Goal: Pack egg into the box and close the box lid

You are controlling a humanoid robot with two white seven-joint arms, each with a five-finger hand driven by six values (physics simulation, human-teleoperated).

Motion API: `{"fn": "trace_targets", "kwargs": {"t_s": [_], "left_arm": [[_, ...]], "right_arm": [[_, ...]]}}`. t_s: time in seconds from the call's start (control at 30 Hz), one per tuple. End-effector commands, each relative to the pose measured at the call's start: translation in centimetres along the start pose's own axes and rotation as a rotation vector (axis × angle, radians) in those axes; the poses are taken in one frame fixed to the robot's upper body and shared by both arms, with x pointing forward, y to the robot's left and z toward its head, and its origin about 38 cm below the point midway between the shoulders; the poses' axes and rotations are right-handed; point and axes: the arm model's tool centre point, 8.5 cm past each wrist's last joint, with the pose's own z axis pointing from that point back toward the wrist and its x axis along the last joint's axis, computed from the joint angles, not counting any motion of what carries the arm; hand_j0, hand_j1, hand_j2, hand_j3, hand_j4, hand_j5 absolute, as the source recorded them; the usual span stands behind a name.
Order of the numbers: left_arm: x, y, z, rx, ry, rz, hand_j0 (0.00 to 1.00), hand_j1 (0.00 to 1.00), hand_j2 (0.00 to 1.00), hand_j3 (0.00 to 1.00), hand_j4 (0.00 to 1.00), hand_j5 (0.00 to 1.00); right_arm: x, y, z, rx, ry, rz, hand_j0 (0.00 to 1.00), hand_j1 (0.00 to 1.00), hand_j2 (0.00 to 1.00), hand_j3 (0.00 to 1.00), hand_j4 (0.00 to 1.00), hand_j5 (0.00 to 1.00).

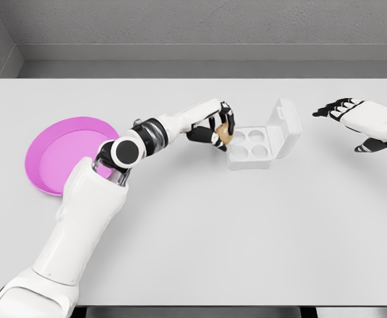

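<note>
left hand (219, 127) gripping egg (224, 132), long axis roughly upright, at box (254, 147) left edge | lid (283, 127) up | right hand (352, 119) fingers spread, empty, above bench (246, 225)

A pale grey table (200, 232) stands against plain grey walls (180, 23).

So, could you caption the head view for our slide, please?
Left hand carries egg to open box; right hand waits open.

Left hand (219, 128) curled, right hand (348, 116) spread.
</note>
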Motion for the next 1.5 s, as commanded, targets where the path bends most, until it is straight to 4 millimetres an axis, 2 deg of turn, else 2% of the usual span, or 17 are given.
{"fn": "trace_targets", "kwargs": {"t_s": [0.0, 0.17, 0.3, 0.4, 0.63, 0.8, 1.0, 1.2, 1.27, 1.3, 1.33, 1.37, 1.47], "left_arm": [[-1.0, -0.4, -0.2, -0.014, 0.024, 0.018, 0.19, 0.19, 0.19, 0.19, 0.19, 0.19], [-1.7, -0.1, -0.5, -0.022, 0.045, 0.022, 0.19, 0.19, 0.19, 0.19, 0.19, 0.19], [-1.0, 0.3, -0.5, -0.012, 0.031, 0.004, 0.19, 0.19, 0.19, 0.19, 0.19, 0.19], [0.7, 1.2, -0.1, 0.018, -0.011, -0.021, 0.19, 0.19, 0.19, 0.19, 0.19, 0.19], [0.9, 1.6, -0.3, 0.018, -0.010, -0.032, 0.19, 0.19, 0.19, 0.19, 0.19, 0.19], [1.2, 1.4, -1.1, -0.009, -0.011, -0.048, 0.19, 0.19, 0.19, 0.19, 0.19, 0.19], [2.6, -0.4, -2.0, -0.070, -0.036, -0.087, 0.19, 0.19, 0.19, 0.19, 0.19, 0.19], [3.1, -0.6, -2.2, -0.079, -0.046, -0.101, 0.22, 0.22, 0.22, 0.22, 0.22, 0.22], [3.3, -0.9, -2.3, -0.087, -0.050, -0.108, 0.33, 0.33, 0.33, 0.33, 0.33, 0.33], [3.4, -0.7, -2.4, -0.085, -0.051, -0.113, 0.40, 0.40, 0.40, 0.40, 0.40, 0.40], [3.3, -0.7, -2.4, -0.086, -0.047, -0.114, 0.52, 0.52, 0.52, 0.52, 0.52, 0.52], [3.3, -0.6, -2.4, -0.087, -0.045, -0.113, 0.57, 0.57, 0.57, 0.57, 0.57, 0.57], [3.3, -0.6, -2.4, -0.087, -0.044, -0.116, 0.64, 0.64, 0.64, 0.64, 0.64, 0.64]], "right_arm": [[0.0, -0.1, 0.0, -0.004, 0.000, -0.005, 1.00, 1.00, 1.00, 1.00, 1.00, 1.00], [0.0, -0.1, 0.0, -0.004, 0.000, -0.005, 1.00, 1.00, 1.00, 1.00, 1.00, 1.00], [0.0, 0.0, 0.1, -0.003, 0.000, -0.006, 1.00, 1.00, 1.00, 1.00, 1.00, 1.00], [0.0, 0.0, 0.1, -0.003, 0.000, -0.006, 1.00, 1.00, 1.00, 1.00, 1.00, 1.00], [-0.1, 0.0, 0.1, -0.002, 0.002, -0.005, 1.00, 1.00, 1.00, 1.00, 1.00, 1.00], [-0.1, 0.0, 0.1, -0.002, 0.002, -0.005, 1.00, 1.00, 1.00, 1.00, 1.00, 1.00], [-0.1, 0.0, 0.1, -0.002, 0.002, -0.006, 1.00, 1.00, 1.00, 1.00, 1.00, 1.00], [-0.1, 0.0, 0.1, -0.002, 0.002, -0.006, 1.00, 1.00, 1.00, 1.00, 1.00, 1.00], [-0.1, 0.0, 0.1, -0.002, 0.002, -0.004, 1.00, 1.00, 1.00, 1.00, 1.00, 1.00], [-0.1, 0.0, 0.1, -0.002, 0.002, -0.004, 1.00, 1.00, 1.00, 1.00, 1.00, 1.00], [-0.1, 0.0, 0.1, -0.002, 0.001, -0.005, 1.00, 1.00, 1.00, 1.00, 1.00, 1.00], [-0.1, 0.0, 0.1, -0.002, 0.002, -0.006, 1.00, 1.00, 1.00, 1.00, 1.00, 1.00], [-0.1, 0.0, 0.1, -0.001, 0.003, -0.004, 1.00, 1.00, 1.00, 1.00, 1.00, 1.00]]}}
